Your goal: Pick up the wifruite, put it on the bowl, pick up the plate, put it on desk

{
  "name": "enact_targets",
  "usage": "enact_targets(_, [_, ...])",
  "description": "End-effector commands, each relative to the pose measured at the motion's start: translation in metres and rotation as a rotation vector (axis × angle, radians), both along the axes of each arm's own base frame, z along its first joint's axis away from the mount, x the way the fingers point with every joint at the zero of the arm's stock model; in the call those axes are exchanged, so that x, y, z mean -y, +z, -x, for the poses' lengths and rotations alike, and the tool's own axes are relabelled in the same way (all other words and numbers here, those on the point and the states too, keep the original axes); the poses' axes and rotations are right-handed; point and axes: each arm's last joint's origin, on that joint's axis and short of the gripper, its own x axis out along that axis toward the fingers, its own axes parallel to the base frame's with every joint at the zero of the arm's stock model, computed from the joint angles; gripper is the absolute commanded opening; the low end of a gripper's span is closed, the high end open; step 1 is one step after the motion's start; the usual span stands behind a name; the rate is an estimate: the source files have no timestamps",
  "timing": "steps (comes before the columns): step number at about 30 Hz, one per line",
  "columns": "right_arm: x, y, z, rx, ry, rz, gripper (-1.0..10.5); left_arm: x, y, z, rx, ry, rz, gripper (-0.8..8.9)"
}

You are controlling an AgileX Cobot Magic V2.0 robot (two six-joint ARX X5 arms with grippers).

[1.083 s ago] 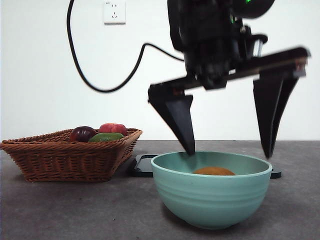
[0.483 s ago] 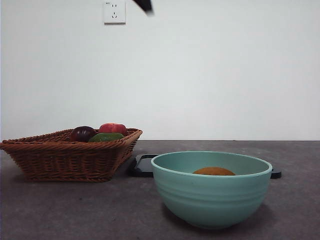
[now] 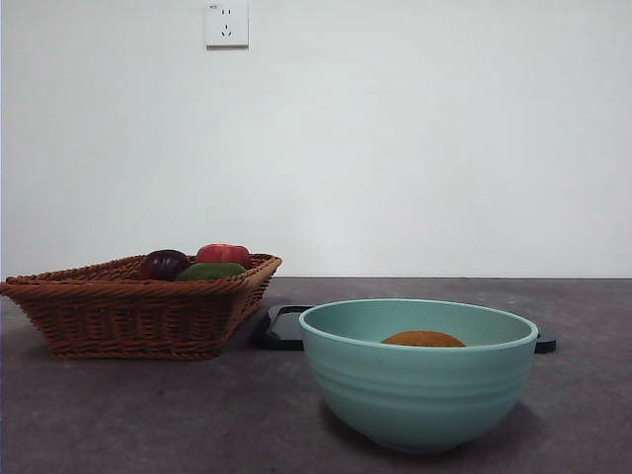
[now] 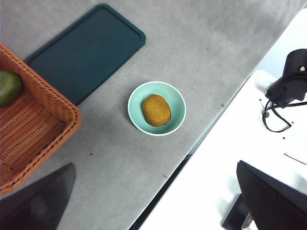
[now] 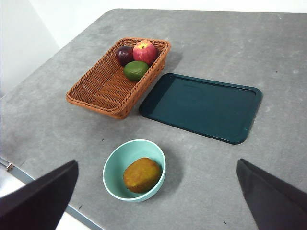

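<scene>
the wifruite [image 5: 142,175] lay inside the mint-green bowl [image 5: 113,179] on the desk [image 5: 201,163]; left gripper [image 4: 153,201] and right gripper [image 5: 156,201] hung high, jaws spread wide.

No readable text anywhere. The wall socket [image 3: 226,23] in the front view has a tiny dark mark at its top-left corner, possibly a brand or rating, too small to read. Nothing legible in either wrist view.
</scene>
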Motion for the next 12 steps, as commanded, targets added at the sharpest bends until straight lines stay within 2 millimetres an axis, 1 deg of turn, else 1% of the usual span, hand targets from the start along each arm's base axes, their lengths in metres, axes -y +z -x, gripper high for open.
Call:
enact_targets(1, [0.001, 0.005, 0.002, 0.025, 0.003, -0.002, 5.9, -0.020, -0.004, 0.012, 0.030, -0.004, 0.019, 5.97])
enact_targets(4, [0.001, 0.005, 0.002, 0.025, 0.001, -0.002, 5.9, -0.041, -0.015, 0.024, 0.060, 0.008, 0.076, 5.97])
enact_targets(9, [0.002, 0.005, 0.001, 0.024, -0.044, 0.011, 5.9, -0.076, -0.035, 0.043, 0.117, 0.025, 0.218, 5.97])
enact_targets(12, [0.002, 0.005, 0.001, 0.022, -0.045, 0.008, 5.9, -0.093, -0.046, 0.053, 0.144, 0.027, 0.273, 5.97])
